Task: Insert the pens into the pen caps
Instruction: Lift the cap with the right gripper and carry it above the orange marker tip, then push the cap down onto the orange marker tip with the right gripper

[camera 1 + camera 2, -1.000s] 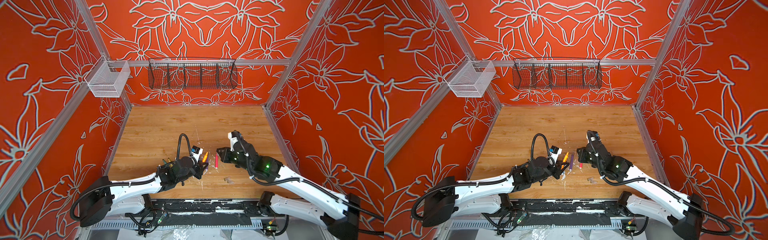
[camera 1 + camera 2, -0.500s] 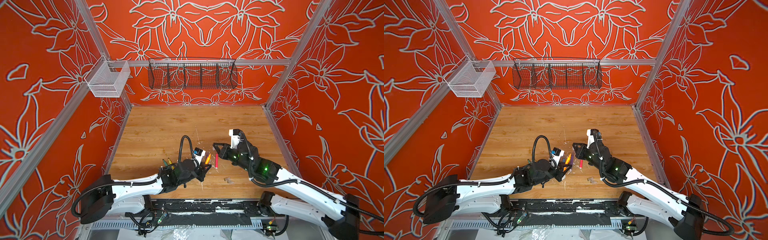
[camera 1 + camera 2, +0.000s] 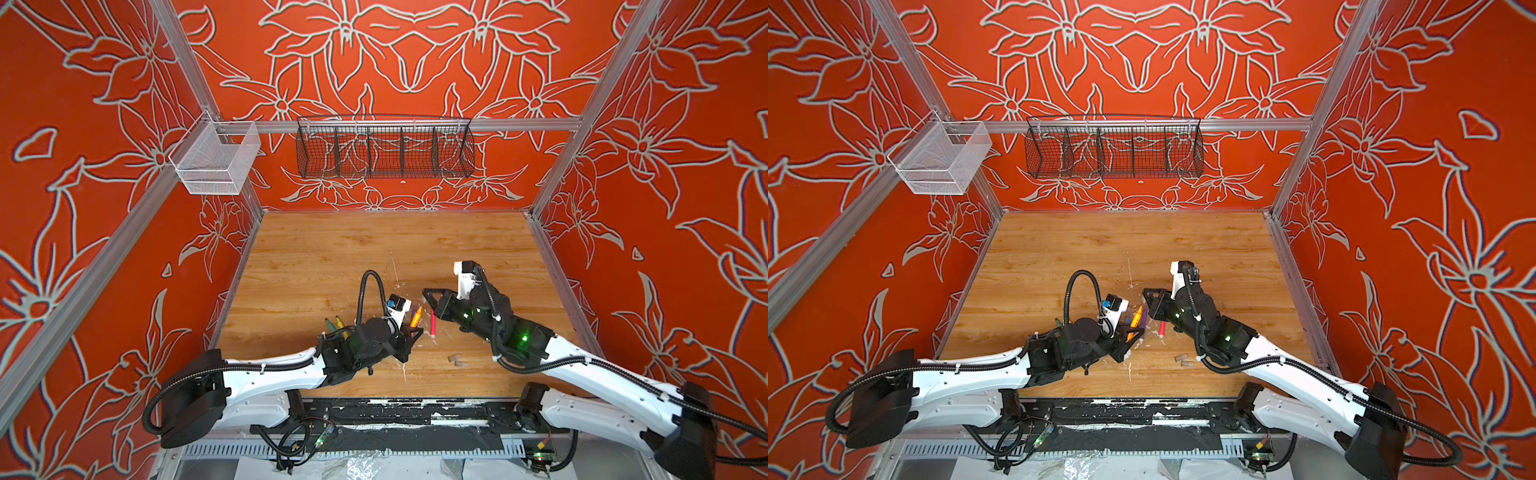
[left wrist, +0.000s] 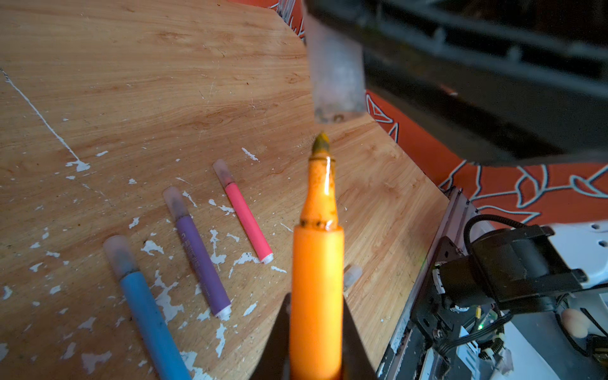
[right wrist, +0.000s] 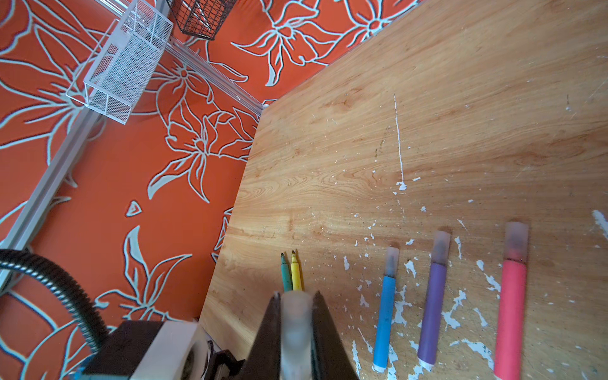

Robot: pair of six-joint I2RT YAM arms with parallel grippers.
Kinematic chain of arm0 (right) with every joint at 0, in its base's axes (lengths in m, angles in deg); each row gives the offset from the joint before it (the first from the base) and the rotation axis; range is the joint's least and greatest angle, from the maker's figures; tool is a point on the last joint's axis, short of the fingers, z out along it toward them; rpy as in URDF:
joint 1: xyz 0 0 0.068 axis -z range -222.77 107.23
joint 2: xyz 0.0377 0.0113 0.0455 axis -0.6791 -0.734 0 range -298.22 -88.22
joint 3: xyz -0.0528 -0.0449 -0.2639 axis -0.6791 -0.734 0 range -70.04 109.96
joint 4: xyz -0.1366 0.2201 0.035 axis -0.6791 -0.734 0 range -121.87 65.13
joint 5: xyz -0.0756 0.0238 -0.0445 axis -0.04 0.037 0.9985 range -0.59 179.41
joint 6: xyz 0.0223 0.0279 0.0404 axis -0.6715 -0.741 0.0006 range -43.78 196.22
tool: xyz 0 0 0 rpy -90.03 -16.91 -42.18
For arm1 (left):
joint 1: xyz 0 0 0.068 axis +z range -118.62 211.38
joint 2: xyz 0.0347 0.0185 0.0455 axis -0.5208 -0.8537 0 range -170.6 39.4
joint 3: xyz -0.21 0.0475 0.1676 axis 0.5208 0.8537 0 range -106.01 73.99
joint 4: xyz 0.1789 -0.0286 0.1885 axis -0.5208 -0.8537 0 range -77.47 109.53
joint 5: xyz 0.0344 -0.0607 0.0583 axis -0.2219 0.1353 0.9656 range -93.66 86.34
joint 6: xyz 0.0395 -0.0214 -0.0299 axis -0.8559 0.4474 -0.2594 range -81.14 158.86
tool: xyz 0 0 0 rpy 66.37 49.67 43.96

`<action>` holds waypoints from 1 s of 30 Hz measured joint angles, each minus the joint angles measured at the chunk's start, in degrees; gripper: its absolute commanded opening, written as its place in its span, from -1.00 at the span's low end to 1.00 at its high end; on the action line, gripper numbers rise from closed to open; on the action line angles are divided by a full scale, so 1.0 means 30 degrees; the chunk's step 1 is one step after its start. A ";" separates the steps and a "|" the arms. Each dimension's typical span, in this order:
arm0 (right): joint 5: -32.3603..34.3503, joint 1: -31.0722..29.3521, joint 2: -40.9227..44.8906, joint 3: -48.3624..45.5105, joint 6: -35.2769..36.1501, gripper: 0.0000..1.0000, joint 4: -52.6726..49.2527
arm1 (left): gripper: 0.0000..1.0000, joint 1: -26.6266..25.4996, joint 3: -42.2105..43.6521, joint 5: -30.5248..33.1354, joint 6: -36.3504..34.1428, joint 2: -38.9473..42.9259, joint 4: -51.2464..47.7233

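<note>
1. The orange pen [image 4: 317, 263] is clamped low on its barrel by the narrowly set fingers of the left gripper [image 4: 316, 316]. Its nib is aimed at the held cap [image 4: 335, 75], which is pinched in the closed-down right gripper [image 5: 296, 296]. A small gap is left between nib and cap mouth.
2. The nib is seen nearer 1 edge of the mouth than its centre. If the pen is advanced on this line, the rim is likely to be struck and the cap pushed askew.
3. The cap is short and looks smooth, so under a push it may be slid back through the jaws or dropped onto the table [image 4: 131, 82].
4. Because the pen is gripped far from its nib, it may be pivoted in the grip by any side load.
5. The blue pen [image 4: 141, 306], purple pen [image 4: 197, 256] and pink pen [image 4: 245, 223] lie capped on the table near the pair and could be scattered by a dropped piece.
6. The green pen [image 5: 285, 273] and yellow pen [image 5: 295, 271] lie uncapped side by side. Only 2 loose caps [image 3: 454, 357] are seen for them, so a lost cap would leave 1 pen short.
</note>
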 measured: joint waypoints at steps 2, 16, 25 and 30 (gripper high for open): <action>-0.0073 -0.0029 -0.0124 -0.0160 -0.0095 -1.00 0.0204 | -1.00 -0.0007 -0.0073 0.0080 -0.0007 0.0022 -0.0073; 0.0597 -0.1326 -0.0036 -0.1872 -0.0903 -1.00 0.2805 | -1.00 0.1115 -0.0160 -0.1253 0.0612 0.0029 -0.0219; 0.0831 -0.1610 0.0743 -0.3359 -0.0663 -0.74 0.5960 | -1.00 0.2863 0.0379 -0.5690 0.1472 0.0750 0.1122; 0.0328 -0.1851 0.1902 -0.3366 0.0255 -0.17 0.5071 | -1.00 0.3162 0.0379 -0.5734 0.1530 0.1435 0.1603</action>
